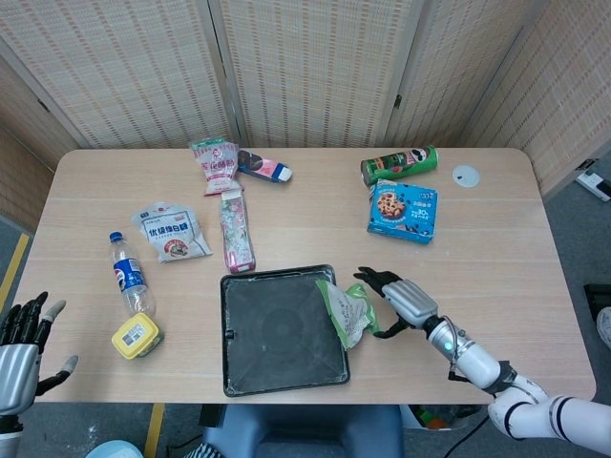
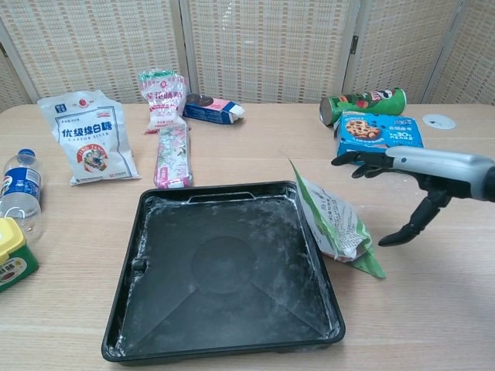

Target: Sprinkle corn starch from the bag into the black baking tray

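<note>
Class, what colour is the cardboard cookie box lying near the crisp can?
Blue cardboard cookie box, clearest in the chest view.

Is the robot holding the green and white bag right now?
No, nothing is held. The right hand is open beside the green and white starch bag, not touching it. The left hand is open too, over the table's front left corner.
</note>
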Controlling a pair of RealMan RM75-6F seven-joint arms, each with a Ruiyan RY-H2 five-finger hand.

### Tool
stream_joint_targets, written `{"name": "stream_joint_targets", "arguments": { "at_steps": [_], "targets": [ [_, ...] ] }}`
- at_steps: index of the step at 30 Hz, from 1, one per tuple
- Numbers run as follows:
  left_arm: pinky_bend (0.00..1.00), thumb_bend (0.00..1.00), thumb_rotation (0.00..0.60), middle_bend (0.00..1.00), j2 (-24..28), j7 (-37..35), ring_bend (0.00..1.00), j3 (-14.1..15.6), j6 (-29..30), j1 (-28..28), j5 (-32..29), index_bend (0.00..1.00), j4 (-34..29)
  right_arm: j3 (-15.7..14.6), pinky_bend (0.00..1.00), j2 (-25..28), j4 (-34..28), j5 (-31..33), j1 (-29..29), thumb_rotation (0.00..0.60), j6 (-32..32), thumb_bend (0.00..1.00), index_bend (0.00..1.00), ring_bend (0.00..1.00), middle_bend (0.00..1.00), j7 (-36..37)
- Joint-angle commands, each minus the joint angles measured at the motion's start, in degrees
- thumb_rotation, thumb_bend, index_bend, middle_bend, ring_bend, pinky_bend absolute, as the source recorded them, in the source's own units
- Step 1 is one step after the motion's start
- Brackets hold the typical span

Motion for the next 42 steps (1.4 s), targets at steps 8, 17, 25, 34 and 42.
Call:
{"name": "stream_joint_targets", "arguments": {
  "at_steps": [8,17,25,34,42],
  "targets": [
    [0.0,0.32,0.6,0.0,0.2,-0.5,0.01,0.0,0.3,0.2,0.2,0.15,0.1,0.6,0.1,-8.5,7.6,2.5,1.0,0.6,-0.6,0.07,0.0,0.14,0.1,-7.2],
    [0.0,0.32,0.6,0.0,0.2,-1.1,0.01,0.1,0.7,0.7,0.0,0.15,0.5,0.5,0.11,-11.6,10.5,2.7,0.8,0.6,0.8,0.07,0.13,0.17,0.15,-10.0],
    [0.0,0.32,0.6,0.0,0.3,-1.2,0.01,0.0,0.7,0.8,0.0,0.16,0.6,0.7,0.11,-14.6,14.3,3.3,1.1,0.6,0.7,0.07,0.16,0.18,0.16,-11.3],
    [0.0,0.32,0.6,0.0,0.4,-1.4,0.01,0.0,0.7,0.9,-0.1,0.16,0.8,1.3,0.1,-17.7,18.2,3.9,1.5,0.6,0.3,0.15,0.27,0.2,0.23,-11.4],
    [0.0,0.32,0.6,0.0,0.5,-1.8,0.01,0.0,1.0,1.1,-0.1,0.16,1.1,1.8,0.12,-19.5,20.8,3.7,1.5,0.6,1.9,0.42,0.45,0.28,0.35,-12.5]
  ]
}}
